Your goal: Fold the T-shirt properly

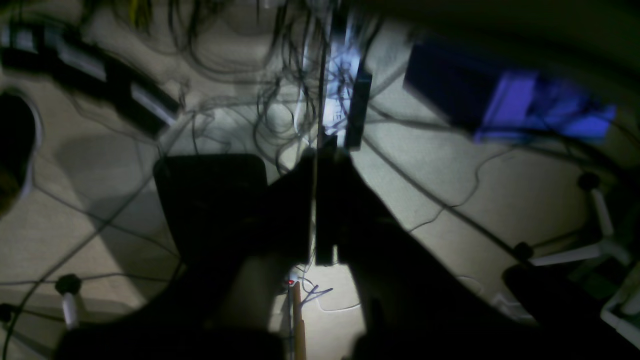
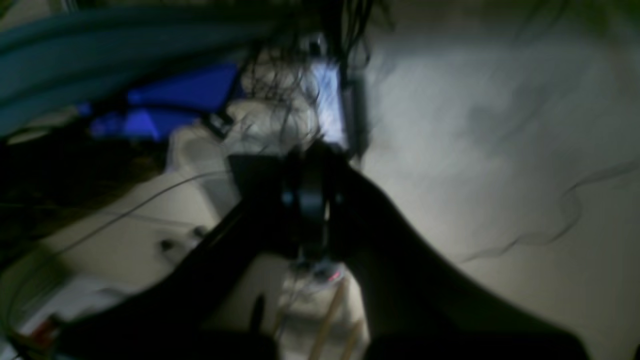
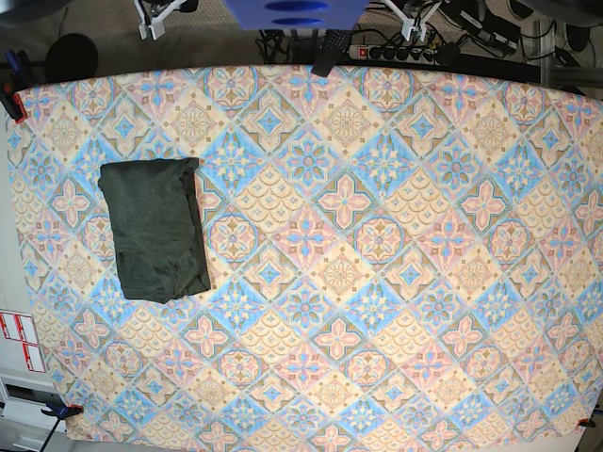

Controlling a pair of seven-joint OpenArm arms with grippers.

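Observation:
The T-shirt [image 3: 155, 229] lies folded into a dark olive-green rectangle on the left part of the patterned tablecloth [image 3: 377, 282], in the base view only. The gripper tips of both arms show at the top edge of the base view. In the left wrist view, my left gripper [image 1: 321, 155] is a dark silhouette with its jaws pressed together and nothing between them, hanging over the floor. The right wrist view is blurred; my right gripper [image 2: 311, 165] appears there as a dark shape with its jaws together, also over the floor and holding nothing.
Tangled cables [image 1: 280, 90], a power strip [image 1: 357, 107] and a blue box [image 1: 525, 105] lie on the floor beyond the table. Chair legs with castors [image 1: 595, 215] stand at the right. Clamps [image 3: 11, 94] hold the tablecloth at its edges.

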